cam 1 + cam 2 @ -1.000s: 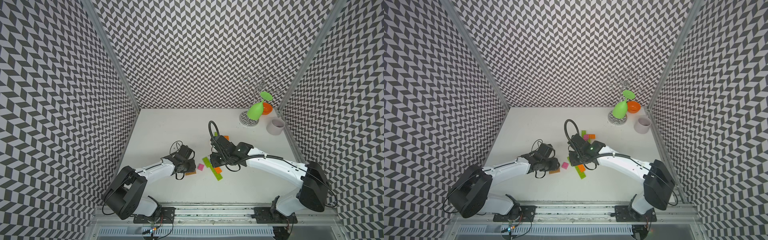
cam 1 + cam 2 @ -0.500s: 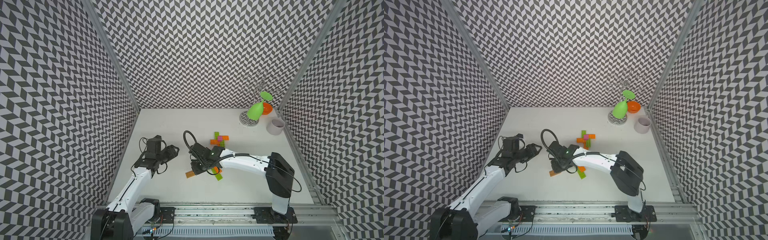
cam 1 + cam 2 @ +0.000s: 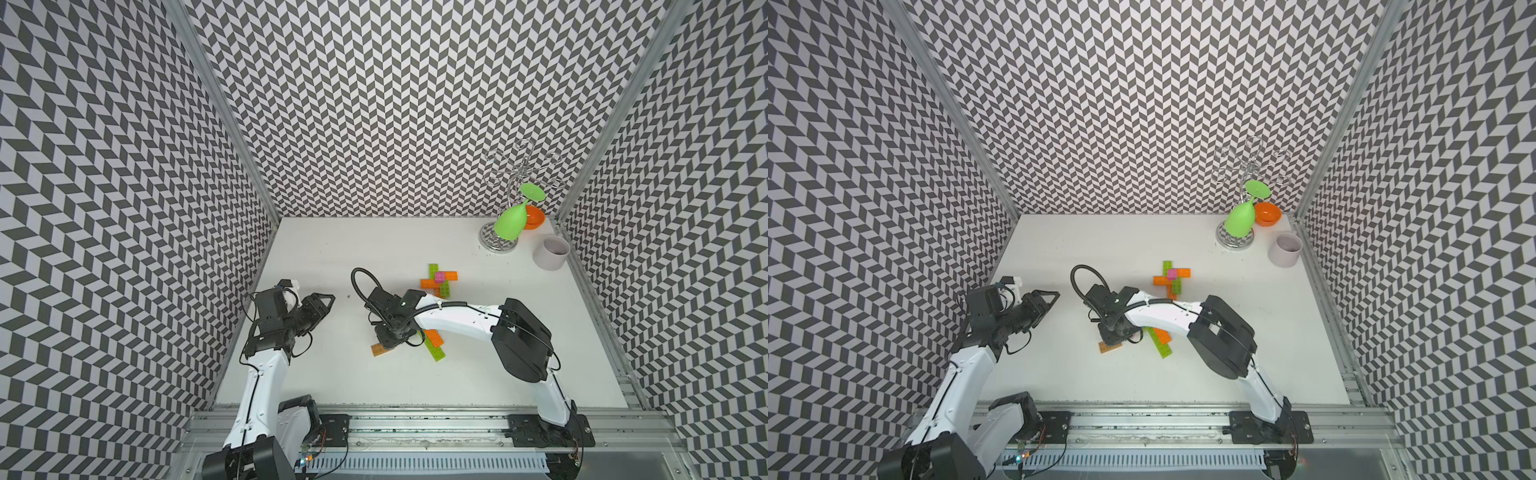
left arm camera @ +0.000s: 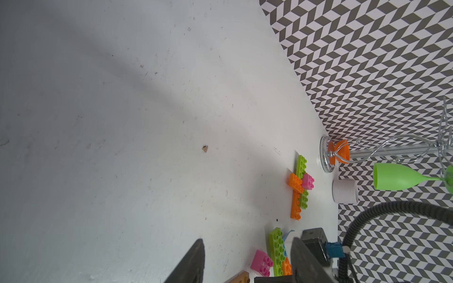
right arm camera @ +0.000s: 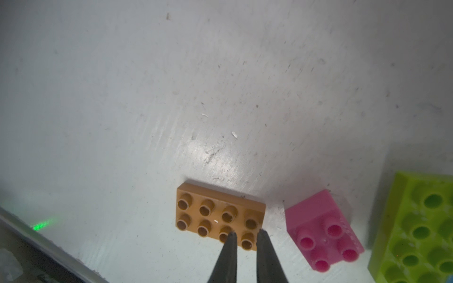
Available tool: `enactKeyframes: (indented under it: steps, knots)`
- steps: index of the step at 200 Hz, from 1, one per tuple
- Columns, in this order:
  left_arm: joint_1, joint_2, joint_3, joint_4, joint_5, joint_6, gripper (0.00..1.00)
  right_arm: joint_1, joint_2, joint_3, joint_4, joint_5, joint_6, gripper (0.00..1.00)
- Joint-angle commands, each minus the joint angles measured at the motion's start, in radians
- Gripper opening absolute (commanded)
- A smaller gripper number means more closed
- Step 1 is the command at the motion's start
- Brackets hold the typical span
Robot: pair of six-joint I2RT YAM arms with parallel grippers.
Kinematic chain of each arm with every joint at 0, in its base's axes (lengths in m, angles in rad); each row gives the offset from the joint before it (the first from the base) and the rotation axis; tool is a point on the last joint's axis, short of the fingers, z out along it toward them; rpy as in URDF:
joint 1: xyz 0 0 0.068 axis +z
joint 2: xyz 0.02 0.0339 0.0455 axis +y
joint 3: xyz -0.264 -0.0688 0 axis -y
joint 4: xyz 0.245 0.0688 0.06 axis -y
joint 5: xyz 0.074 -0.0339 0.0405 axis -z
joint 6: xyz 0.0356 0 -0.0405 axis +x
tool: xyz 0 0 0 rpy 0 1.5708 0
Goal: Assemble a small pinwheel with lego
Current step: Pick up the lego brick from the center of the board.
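Our right gripper (image 5: 245, 235) hangs over the brown brick (image 5: 219, 215), its fingers (image 5: 228, 257) a narrow slit apart and its tips at the brick's near row of studs. Whether they touch it, we cannot tell. Our left gripper (image 4: 247, 241) stands wide and empty, well apart from that brick.

Beyond the brown brick lies one built pinwheel (image 3: 439, 286): two lime green pieces (image 3: 434, 268), three orange pieces (image 3: 427, 283) and a pink square (image 3: 440, 276) on top.

Just beside the brown brick we count another lime green oblong (image 3: 434, 349), another orange oblong (image 3: 431, 333) touching it, a second pink square (image 5: 323, 232) and a sliver of blue (image 4: 287, 233).
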Motion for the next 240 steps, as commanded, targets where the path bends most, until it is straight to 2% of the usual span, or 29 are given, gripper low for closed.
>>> enactKeyframes:
  steps: [1,77,158,240]
  knots:
    - [0.007,0.0,0.001,0.001,0.038,0.031,0.56,0.012,0.019,0.019,-0.028,0.016,-0.006,0.18]
    - [0.01,-0.007,0.0,0.0,0.04,0.032,0.56,0.023,0.063,0.035,-0.046,0.003,-0.006,0.19]
    - [0.01,-0.008,0.0,0.001,0.035,0.033,0.55,0.053,0.149,0.104,-0.228,0.169,0.057,0.19]
    - [0.015,-0.003,0.0,0.006,0.037,0.035,0.55,0.058,0.169,0.088,-0.182,0.075,0.054,0.12]
